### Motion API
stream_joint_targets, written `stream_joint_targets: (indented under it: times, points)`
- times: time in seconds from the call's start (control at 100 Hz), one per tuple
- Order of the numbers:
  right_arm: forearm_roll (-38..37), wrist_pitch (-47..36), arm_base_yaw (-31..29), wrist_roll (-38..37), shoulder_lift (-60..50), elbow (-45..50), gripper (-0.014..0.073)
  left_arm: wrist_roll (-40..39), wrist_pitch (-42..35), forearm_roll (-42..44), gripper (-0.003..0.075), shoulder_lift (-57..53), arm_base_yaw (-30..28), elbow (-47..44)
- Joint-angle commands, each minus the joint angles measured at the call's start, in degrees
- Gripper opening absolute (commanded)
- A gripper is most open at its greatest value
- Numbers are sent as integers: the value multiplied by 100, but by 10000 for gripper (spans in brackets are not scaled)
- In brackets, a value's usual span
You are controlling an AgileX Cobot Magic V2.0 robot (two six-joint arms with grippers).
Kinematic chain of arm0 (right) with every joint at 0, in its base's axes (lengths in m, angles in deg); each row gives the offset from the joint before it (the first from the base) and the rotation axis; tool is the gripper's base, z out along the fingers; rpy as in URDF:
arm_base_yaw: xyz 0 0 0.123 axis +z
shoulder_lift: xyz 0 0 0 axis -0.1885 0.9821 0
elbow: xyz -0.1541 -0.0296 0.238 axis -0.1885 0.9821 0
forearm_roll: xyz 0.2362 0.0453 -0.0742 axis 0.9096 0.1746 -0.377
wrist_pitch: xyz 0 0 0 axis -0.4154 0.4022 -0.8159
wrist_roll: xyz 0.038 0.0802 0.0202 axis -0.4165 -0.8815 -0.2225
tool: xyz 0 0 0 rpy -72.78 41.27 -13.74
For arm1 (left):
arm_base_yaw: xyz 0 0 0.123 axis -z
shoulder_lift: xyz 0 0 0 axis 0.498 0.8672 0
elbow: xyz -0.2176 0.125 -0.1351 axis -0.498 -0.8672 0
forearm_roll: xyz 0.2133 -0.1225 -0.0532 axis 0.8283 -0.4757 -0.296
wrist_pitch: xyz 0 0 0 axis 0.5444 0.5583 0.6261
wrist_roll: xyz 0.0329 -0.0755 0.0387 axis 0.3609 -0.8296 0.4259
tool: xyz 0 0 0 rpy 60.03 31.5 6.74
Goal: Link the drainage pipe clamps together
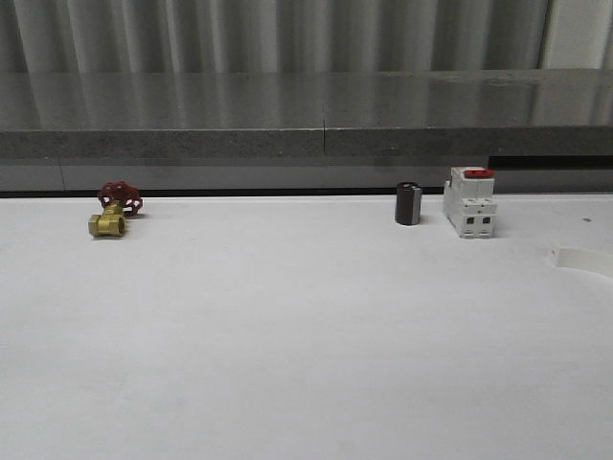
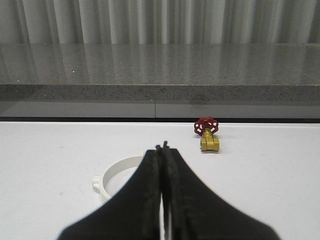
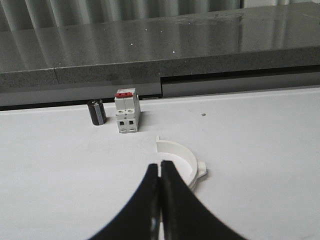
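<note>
One white half-ring drainage pipe clamp (image 2: 116,171) lies flat on the white table just beyond my left gripper (image 2: 162,148), which is shut with nothing between its fingers and hides part of the band. The other clamp (image 3: 181,160) lies just beyond my right gripper (image 3: 159,165), also shut and empty, its lug pointing to the right. In the front view a piece of that clamp (image 1: 580,259) shows at the right edge.
A brass valve with a red handwheel (image 1: 114,209) sits at the back left of the table. A dark cylinder (image 1: 408,203) and a white breaker with a red top (image 1: 470,202) stand at the back right. A grey ledge (image 1: 306,115) runs behind the table.
</note>
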Motion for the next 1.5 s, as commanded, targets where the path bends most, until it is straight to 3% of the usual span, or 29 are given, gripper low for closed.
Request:
stream_joint_targets:
  times: [0.0,0.52,0.78,0.97,1.09,1.39,1.49]
  points:
    - [-24,-483,-34,40,-106,-91,-118,-51,-421,6,-20,-177,3,-197]
    - [-24,-483,-34,40,-106,-91,-118,-51,-545,28,-20,-154,3,-38]
    - [-24,-483,-34,40,-106,-91,-118,-51,546,-268,-20,897,3,1483]
    - [-24,-483,-34,40,-106,-91,-118,-51,3049,-360,-20,2366,3,3325]
    - [-24,-483,-34,40,-106,-91,-118,-51,4122,-360,-20,3191,3,4176]
    - [-24,-483,-34,40,-106,-91,-118,-13,4186,-509,-12,4262,3,4540]
    - [-24,-483,-34,40,-106,-91,-118,55,4186,-702,122,4457,3,4540]
